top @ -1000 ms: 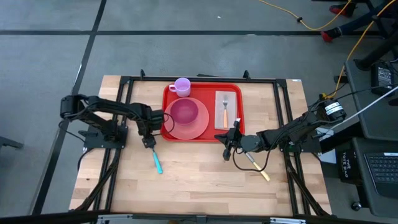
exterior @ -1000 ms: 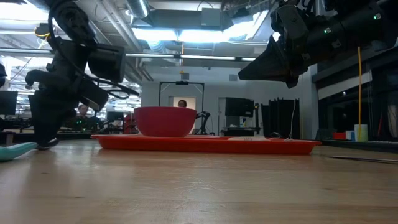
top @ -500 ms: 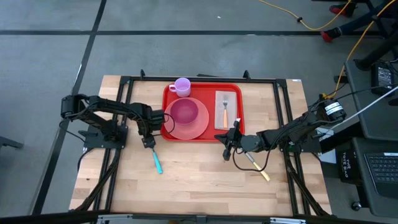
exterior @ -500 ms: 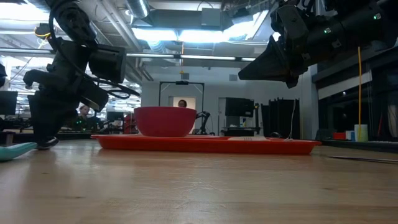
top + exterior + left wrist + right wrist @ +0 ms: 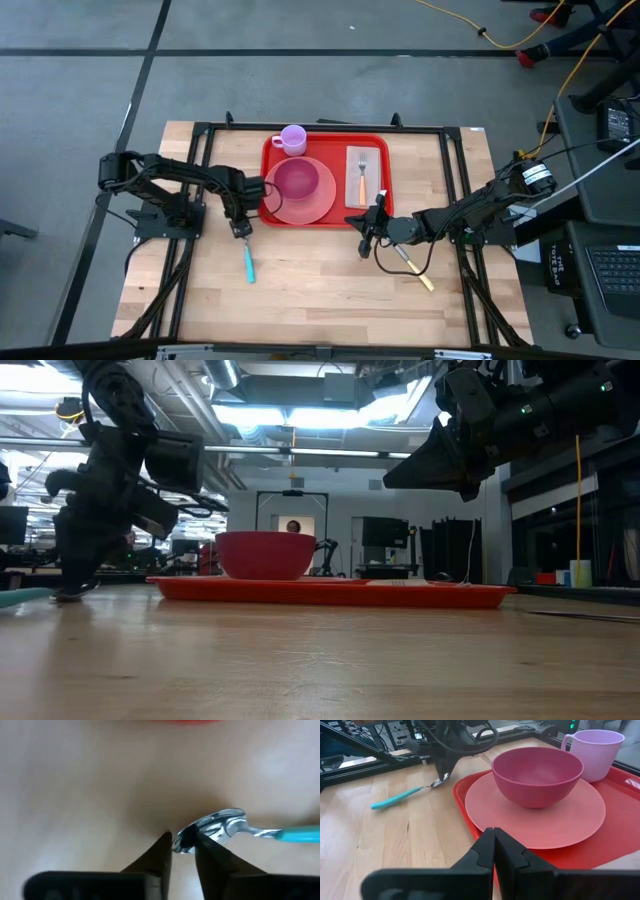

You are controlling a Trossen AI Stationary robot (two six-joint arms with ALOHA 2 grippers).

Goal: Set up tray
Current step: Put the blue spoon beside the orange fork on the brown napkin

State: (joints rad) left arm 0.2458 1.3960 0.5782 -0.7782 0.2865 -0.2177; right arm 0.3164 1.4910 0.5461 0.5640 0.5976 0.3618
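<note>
The red tray (image 5: 378,143) lies at the table's far middle. On it are a pink plate (image 5: 318,205) with a magenta bowl (image 5: 297,179), a lilac cup (image 5: 292,139), and a white napkin (image 5: 353,162) under an orange-handled fork (image 5: 362,176). A spoon with a teal handle (image 5: 248,264) lies on the wood near the tray's near left corner. My left gripper (image 5: 240,230) is down at the spoon's bowl end, closing on it. My right gripper (image 5: 364,246) is shut and hovers off the tray's near right corner, holding nothing. A yellow-handled knife (image 5: 417,272) lies beside it. My left gripper is closing its two fingers about the tip of the spoon's metal bowl (image 5: 186,841), coming from above and pointing down. The teal handle (image 5: 300,835) runs away from the fingers toward the near edge and lies low along the wood (image 5: 20,597).
Black frame rails (image 5: 200,160) run along both sides of the table. Bare wood (image 5: 320,300) spreads over the near half. Cables (image 5: 560,160) and equipment lie off the right edge. A person shows far back in the room (image 5: 292,526).
The spoon has turned about its bowl end. Its teal handle has swung a little toward the table's left edge and now points almost straight at the near edge, lying flatter on the wood. The right arm has kept still.
</note>
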